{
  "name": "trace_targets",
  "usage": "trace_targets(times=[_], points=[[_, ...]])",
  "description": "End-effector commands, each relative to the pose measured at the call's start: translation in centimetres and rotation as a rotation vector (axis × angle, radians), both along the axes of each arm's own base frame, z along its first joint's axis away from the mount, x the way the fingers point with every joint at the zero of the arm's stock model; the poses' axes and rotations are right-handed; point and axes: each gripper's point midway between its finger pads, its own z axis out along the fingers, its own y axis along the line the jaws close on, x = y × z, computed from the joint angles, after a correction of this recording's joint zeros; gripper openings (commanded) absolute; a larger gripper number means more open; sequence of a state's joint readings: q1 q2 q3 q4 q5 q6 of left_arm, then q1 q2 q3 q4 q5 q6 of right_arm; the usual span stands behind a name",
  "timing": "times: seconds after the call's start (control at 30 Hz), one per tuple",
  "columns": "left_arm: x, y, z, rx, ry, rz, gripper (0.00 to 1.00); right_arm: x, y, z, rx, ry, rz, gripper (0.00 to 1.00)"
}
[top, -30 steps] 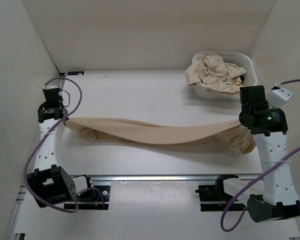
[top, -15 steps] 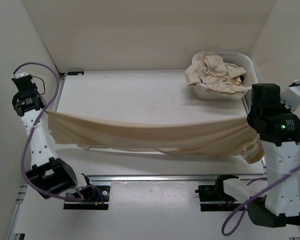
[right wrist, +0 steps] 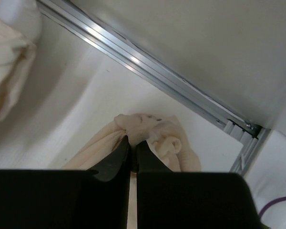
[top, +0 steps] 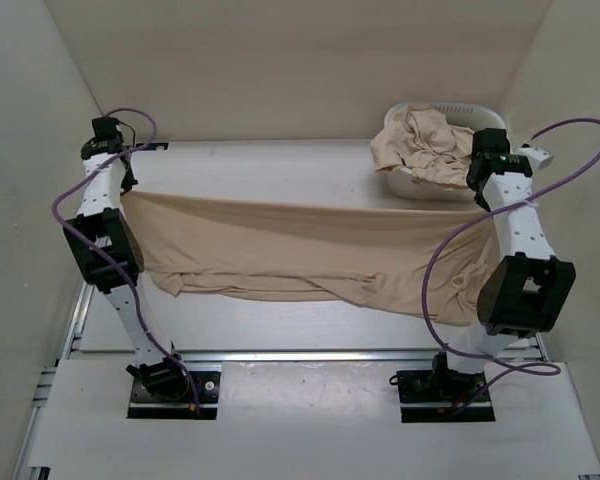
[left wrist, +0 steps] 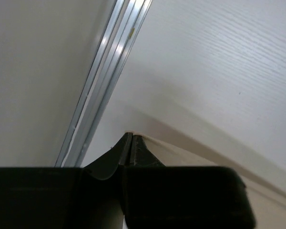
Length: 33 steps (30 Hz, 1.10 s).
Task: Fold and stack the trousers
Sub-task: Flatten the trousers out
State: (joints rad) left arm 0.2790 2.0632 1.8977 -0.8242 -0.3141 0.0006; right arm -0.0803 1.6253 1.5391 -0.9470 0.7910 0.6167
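Observation:
One pair of beige trousers (top: 300, 250) hangs stretched like a sheet between the two arms, its upper edge low over the table, its lower edge sagging at the right. My left gripper (top: 123, 188) is shut on its left end; in the left wrist view the gripper (left wrist: 131, 136) pinches a thin cloth edge (left wrist: 205, 164). My right gripper (top: 488, 205) is shut on the right end; the right wrist view shows the gripper (right wrist: 132, 139) clamping bunched waist cloth (right wrist: 155, 131). More trousers (top: 425, 145) lie heaped in the basket.
A white laundry basket (top: 485, 125) stands at the back right corner, close behind my right arm. Walls enclose the table on the left, back and right. An aluminium rail (top: 320, 353) runs along the near side, and a side rail (left wrist: 102, 76) lines the left wall.
Both arms have swung down and toward the back of the table, drawing the trousers from a sagging band into a wide spread sheet. Both grips held.

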Motion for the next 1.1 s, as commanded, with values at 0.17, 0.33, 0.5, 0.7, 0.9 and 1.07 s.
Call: trace_targets(times=[0.17, 0.33, 0.5, 0.7, 0.9, 1.07], points=[[4.7, -2.6, 0.5, 0.048, -0.047, -0.056, 0.14, 3.7, -1.1, 1.1, 0.008, -0.034, 0.019, 0.00], [6.2, -2.1, 0.0, 0.085, -0.048, -0.037, 0.60, 4.7, -0.8, 0.5, 0.043, 0.028, 0.095, 0.67], [0.9, -3.6, 1.4, 0.052, -0.003, -0.056, 0.79, 2.1, -0.2, 2.7, 0.075, 0.032, 0.115, 0.97], [-11.9, -7.6, -1.9, -0.081, 0.140, -0.111, 0.79, -5.3, 1.9, 0.2, 0.304, 0.078, 0.109, 0.98], [-19.4, -10.5, -8.5, -0.204, 0.322, -0.141, 0.79, -12.5, 4.1, -8.4, 0.498, 0.185, -0.038, 0.98], [-18.5, -11.6, -10.2, -0.266, 0.297, -0.174, 0.82, -12.0, 3.4, -12.8, 0.591, 0.117, -0.103, 0.98]])
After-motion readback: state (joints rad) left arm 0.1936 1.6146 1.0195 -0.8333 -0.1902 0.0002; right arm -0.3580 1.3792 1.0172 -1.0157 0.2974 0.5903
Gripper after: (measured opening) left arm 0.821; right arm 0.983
